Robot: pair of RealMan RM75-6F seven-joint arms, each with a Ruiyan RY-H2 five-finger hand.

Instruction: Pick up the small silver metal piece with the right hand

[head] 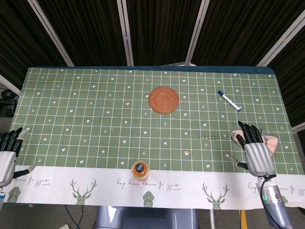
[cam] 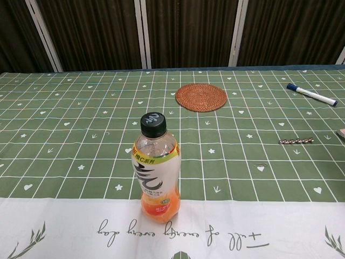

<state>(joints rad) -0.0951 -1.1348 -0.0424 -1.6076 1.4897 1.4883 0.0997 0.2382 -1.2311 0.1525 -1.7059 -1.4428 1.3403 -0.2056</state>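
The small silver metal piece (head: 208, 138) lies flat on the green checked cloth, right of centre; the chest view shows the metal piece (cam: 296, 141) as a thin twisted rod. My right hand (head: 255, 151) hovers to the right of it, fingers apart and pointing away from me, holding nothing, partly covering a pink cloth (head: 271, 143). A clear gap separates the hand from the piece. My left hand (head: 7, 155) sits at the table's left edge, fingers apart, empty. Neither hand shows in the chest view.
An orange drink bottle (cam: 156, 170) stands near the front edge at centre. A round woven coaster (head: 163, 99) lies behind the middle. A blue-capped marker (head: 229, 100) lies at the back right. The table (head: 95, 119) has a white front strip.
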